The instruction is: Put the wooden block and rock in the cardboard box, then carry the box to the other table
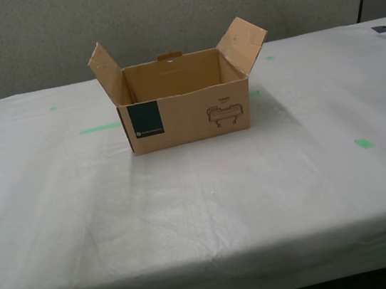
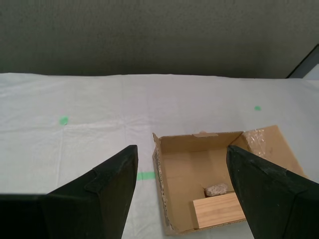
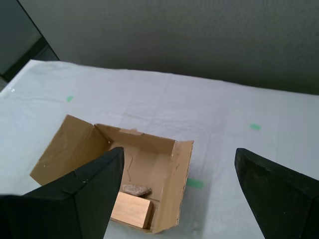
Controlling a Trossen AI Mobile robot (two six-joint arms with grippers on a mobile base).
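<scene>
Both grippers wide open, empty: my first gripper [image 3: 174, 194], my second gripper [image 2: 182, 191], above the cardboard box [image 1: 182, 95]. Inside: one wooden block [image 3: 132, 210], one rock [image 3: 136, 189] touching at its 12 o'clock. Table [image 1: 209, 207] white, green tape marks [image 1: 101, 128] scattered.

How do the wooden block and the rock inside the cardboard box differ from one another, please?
The wooden block is pale tan, smooth and straight-edged; the rock is grey-brown, speckled and rough with an irregular rounded outline. The wooden block is clearly the larger of the two. In the first wrist view the rock lies farther into the box than the wooden block. Both rest on the floor of the cardboard box, close beside each other, with neither pincer on them.
</scene>
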